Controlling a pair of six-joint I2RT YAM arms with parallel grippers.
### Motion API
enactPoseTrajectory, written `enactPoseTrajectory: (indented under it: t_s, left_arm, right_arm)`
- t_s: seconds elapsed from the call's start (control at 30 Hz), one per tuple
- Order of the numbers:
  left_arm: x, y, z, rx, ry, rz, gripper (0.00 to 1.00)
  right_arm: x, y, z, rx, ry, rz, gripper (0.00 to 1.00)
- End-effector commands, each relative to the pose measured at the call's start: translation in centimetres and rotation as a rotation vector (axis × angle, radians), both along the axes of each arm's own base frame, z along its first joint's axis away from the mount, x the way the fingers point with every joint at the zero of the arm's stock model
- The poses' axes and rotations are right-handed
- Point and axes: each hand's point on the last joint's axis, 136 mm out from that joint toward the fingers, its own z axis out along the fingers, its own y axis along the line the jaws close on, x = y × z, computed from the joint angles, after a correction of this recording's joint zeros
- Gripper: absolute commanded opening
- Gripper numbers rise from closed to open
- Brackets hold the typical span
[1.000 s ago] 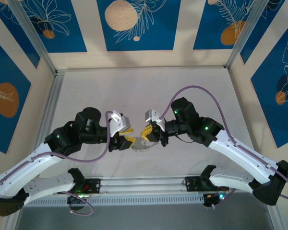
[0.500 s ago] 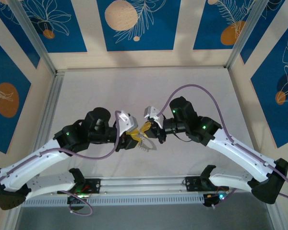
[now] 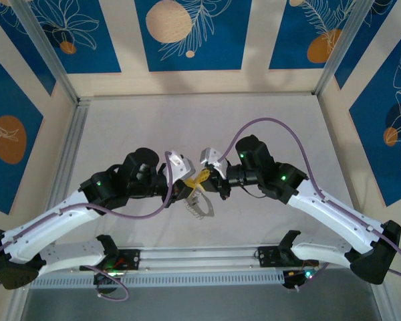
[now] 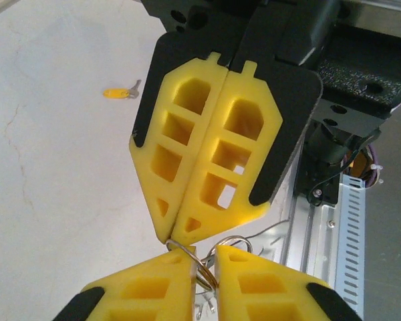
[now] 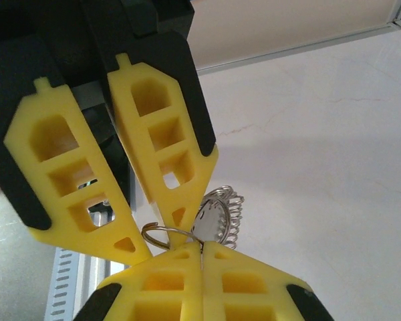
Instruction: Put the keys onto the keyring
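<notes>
1. Fingertips almost meet from above: left gripper (image 3: 185,189) and right gripper (image 3: 204,179) are nose to nose, and the keyring (image 3: 200,204) dangles just beneath them.
2. Left wrist: the right gripper's fingers (image 4: 187,154) are clenched, pinching the ring's top. The left fingers (image 4: 147,291) leave a slit with the ring inside, so I can't tell if they grip.
3. Right wrist: the right fingers (image 5: 167,284) are clamped on the keyring, with a metal disc and small coiled rings bunched alongside.

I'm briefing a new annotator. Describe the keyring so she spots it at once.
On the white table, find where the left gripper and right gripper meet tip to tip. The keyring dangles from them: a thin silvery loop with small metal bits, far finer than the purple cables.
</notes>
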Motion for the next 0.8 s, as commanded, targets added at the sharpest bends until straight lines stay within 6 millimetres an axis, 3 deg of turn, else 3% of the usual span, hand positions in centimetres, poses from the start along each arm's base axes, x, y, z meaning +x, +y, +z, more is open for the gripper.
enactPoseTrajectory:
  t_s: [0.0, 0.27, 0.6, 0.63, 0.7, 0.77]
  left_arm:
    - [0.7, 0.2, 1.3, -0.005, -0.055, 0.031, 0.13]
    - [0.9, 0.6, 1.0, 0.018, -0.06, 0.051, 0.0]
    - [0.5, 0.1, 1.0, -0.012, -0.063, 0.016, 0.0]
    - [0.5, 0.1, 1.0, -0.022, -0.07, 0.015, 0.0]
    - [0.4, 0.2, 1.3, -0.057, -0.086, 0.013, 0.0]
    - [0.4, 0.5, 1.6, -0.098, -0.107, 0.014, 0.0]
  right_arm:
    - [-1.1, 0.3, 1.7, 0.061, -0.039, 0.045, 0.0]
    - [-1.5, 0.2, 1.9, 0.08, -0.054, 0.06, 0.0]
    - [-2.7, 0.2, 2.5, 0.117, -0.077, 0.113, 0.0]
    - [-2.7, 0.2, 2.5, 0.117, -0.073, 0.107, 0.04]
    - [-2.7, 0.1, 2.5, 0.12, -0.065, 0.1, 0.23]
    - [-2.7, -0.4, 2.5, 0.136, -0.06, 0.071, 0.35]
